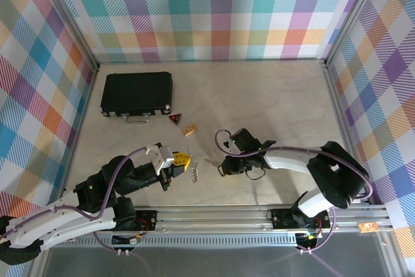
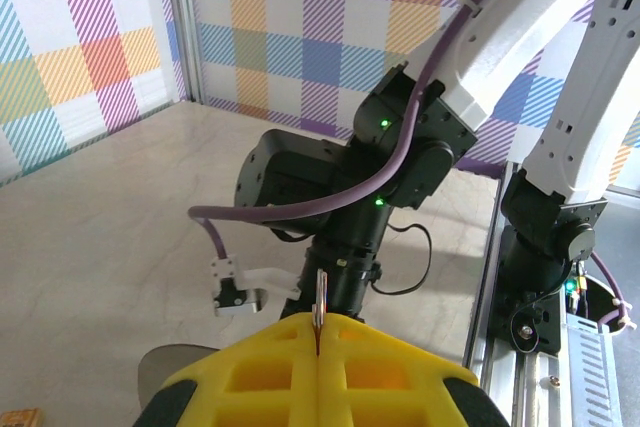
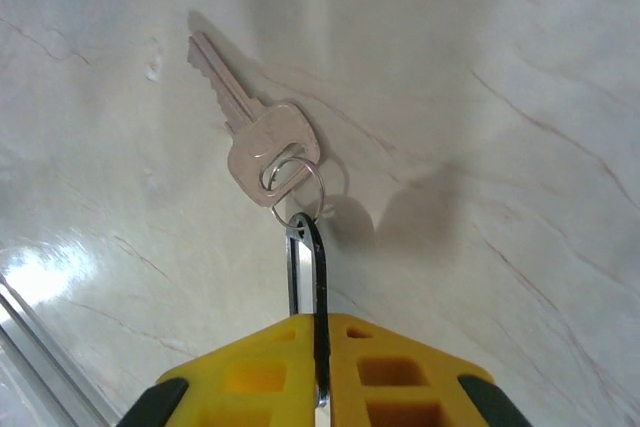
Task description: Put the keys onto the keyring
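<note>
Both claws clenched, tips near each other at the near middle of the table (image 1: 272, 102).

From above, my left claw (image 1: 183, 158) and right claw (image 1: 224, 162) face each other, with the keys (image 1: 194, 172) just beside the left tip. Open table lies far and right. The black case (image 1: 136, 93), triangular tag (image 1: 175, 119) and wooden block (image 1: 189, 130) sit farther off to the left.
From the left wrist, my left claw (image 2: 318, 332) pinches a thin metal strip (image 2: 320, 302) edge-on, and my right arm (image 2: 350, 187) blocks the way ahead.
From the right wrist, my right claw (image 3: 320, 332) grasps the keyring (image 3: 316, 242). A wire ring (image 3: 322, 185) joins it to one key (image 3: 255, 132), with bare table all round.
</note>
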You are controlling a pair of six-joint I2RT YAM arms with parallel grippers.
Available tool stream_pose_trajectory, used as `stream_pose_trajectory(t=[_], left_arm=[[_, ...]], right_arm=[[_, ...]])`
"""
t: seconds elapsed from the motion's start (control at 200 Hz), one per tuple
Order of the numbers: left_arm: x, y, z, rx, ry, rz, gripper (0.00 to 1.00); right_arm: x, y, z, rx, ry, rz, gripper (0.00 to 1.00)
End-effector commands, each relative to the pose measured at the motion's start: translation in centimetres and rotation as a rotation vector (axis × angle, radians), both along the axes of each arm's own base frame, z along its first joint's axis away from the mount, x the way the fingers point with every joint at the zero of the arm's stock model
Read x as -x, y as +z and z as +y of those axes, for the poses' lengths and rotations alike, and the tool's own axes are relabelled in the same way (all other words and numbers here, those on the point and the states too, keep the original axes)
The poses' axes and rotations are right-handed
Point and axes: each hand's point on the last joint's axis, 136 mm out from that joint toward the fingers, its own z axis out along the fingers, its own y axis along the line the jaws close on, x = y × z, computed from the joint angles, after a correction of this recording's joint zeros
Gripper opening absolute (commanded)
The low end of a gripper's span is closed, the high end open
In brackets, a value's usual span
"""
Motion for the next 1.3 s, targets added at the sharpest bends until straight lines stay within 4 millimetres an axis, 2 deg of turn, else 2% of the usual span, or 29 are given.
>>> stream_pose_trajectory(t=[0.0, 0.15, 0.22, 0.305, 0.435, 0.575, 0.64, 0.845, 1.08, 1.295], left_arm=[[0.1, 1.5, 0.0, 0.064, -0.004, -0.011, 0.0], [0.1, 1.5, 0.0, 0.063, -0.007, -0.011, 0.0], [0.1, 1.5, 0.0, 0.063, -0.008, -0.011, 0.0], [0.2, 1.5, 0.0, 0.063, -0.01, -0.01, 0.0], [0.4, 1.6, 0.1, 0.068, -0.014, -0.011, 0.0], [0.4, 1.5, 0.0, 0.069, -0.02, -0.013, 0.0], [0.4, 1.4, -0.1, 0.064, -0.019, -0.012, 0.0], [0.4, 1.1, -0.4, 0.048, -0.026, -0.01, 0.0], [0.2, 0.8, -0.4, 0.035, -0.018, -0.008, 0.0], [0.1, 0.6, -0.6, 0.023, -0.015, -0.008, 0.0]], right_arm=[[1.0, -0.7, -2.0, 0.061, -0.051, 0.035, 0.12], [1.5, 0.0, -2.6, 0.063, -0.052, 0.031, 0.28], [1.2, 0.9, -2.6, 0.062, -0.048, 0.008, 0.37], [0.5, 2.1, -2.5, 0.045, -0.043, -0.014, 0.42], [-1.1, 4.0, -2.2, -0.024, -0.046, -0.025, 0.41], [-2.4, 4.6, -1.7, -0.047, -0.009, -0.013, 0.39], [-2.7, 4.4, -1.2, -0.054, 0.009, 0.003, 0.39], [-2.9, 1.6, -0.6, -0.049, 0.026, 0.102, 0.32], [-3.4, 0.5, 0.5, -0.098, 0.031, 0.161, 0.27], [-2.8, 0.1, 1.2, -0.141, 0.046, 0.224, 0.24]])
